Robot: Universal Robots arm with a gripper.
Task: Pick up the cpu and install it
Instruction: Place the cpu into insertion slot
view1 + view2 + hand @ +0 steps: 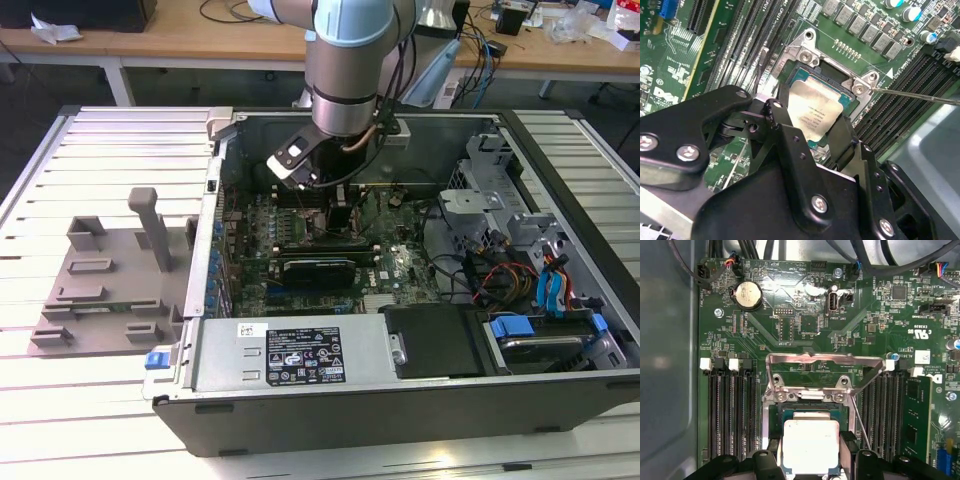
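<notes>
cpu (811, 442) between claw (811, 455) fingers (848, 450), over socket (810, 396) on motherboard (805, 340); memory slots (732, 410) flank socket.

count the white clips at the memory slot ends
4 in the first wrist view: two clips between the socket and the case wall, two between it and the green card. The hand may hide more.

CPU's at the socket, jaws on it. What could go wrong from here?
1. The cpu sits clamped between the jaws over the socket; if not square to it, pressing down could bend contacts.
2. The thin lever rod runs close beside one jaw and could snag it.
3. The raised load plate stands open just beyond the cpu; a knock might drop it.
</notes>
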